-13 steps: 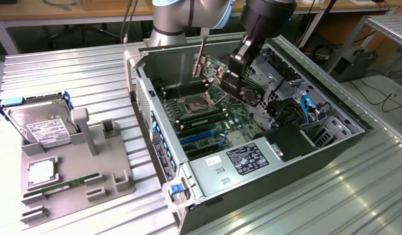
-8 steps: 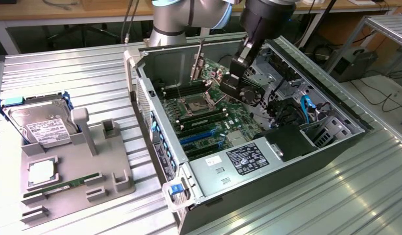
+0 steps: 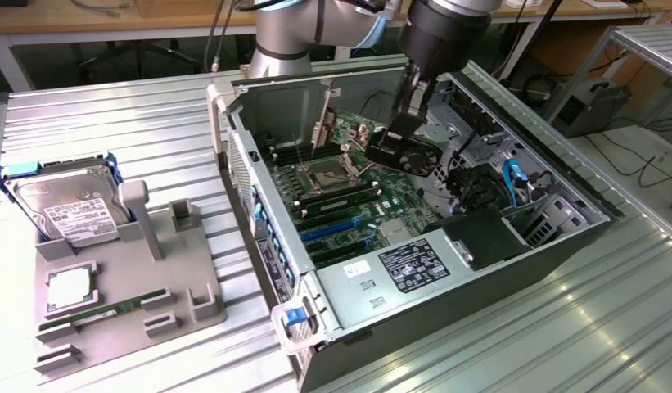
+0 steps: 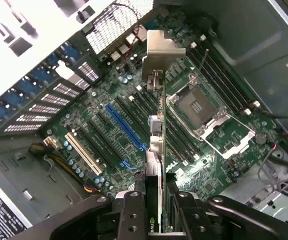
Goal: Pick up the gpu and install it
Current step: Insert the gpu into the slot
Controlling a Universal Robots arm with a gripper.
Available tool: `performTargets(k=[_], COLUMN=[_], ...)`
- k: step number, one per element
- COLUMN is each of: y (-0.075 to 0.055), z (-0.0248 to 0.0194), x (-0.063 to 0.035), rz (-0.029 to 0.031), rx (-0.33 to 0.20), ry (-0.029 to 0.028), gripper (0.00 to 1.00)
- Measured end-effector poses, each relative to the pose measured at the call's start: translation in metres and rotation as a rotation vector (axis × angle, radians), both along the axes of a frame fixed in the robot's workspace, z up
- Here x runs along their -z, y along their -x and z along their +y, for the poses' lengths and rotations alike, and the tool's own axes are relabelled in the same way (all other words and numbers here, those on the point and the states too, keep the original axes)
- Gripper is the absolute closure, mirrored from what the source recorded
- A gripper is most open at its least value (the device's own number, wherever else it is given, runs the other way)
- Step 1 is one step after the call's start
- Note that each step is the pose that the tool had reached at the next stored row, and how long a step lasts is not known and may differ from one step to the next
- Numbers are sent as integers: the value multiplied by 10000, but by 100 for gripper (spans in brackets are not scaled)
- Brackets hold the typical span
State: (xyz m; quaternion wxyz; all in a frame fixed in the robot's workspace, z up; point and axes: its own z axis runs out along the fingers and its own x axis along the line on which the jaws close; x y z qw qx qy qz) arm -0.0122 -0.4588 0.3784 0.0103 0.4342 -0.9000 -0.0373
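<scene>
The gpu is in my grip, inside the open computer box. My gripper is clenched on it, with one finger on each flat side, and I hold it near one end. The shiny metal bracket is at the other end, far from my fingers. In the wrist view I see the card from its thin edge, and it runs at a slant to the long slots on the green board. A blue slot is on one side of it, and the square chip socket is on the other side. In the exterior view the card hangs tilted over the middle of the board. I cannot tell if it touches the board. Outside the box, on the exterior view's left, a grey holder sits on the metal table. It has a silver hard drive with blue rails and a thin green memory stick.
</scene>
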Motion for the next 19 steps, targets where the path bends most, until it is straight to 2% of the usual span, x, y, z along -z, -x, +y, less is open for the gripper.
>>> performTargets(k=[2,9,15,19], y=[0,0,0,0], z=[0,0,0,0], x=[21,70,124,153], rz=[0,0,0,-1], rx=[-660,-2148,-3793,-4624], ry=[2,1,1,0], gripper=[74,74,74,74])
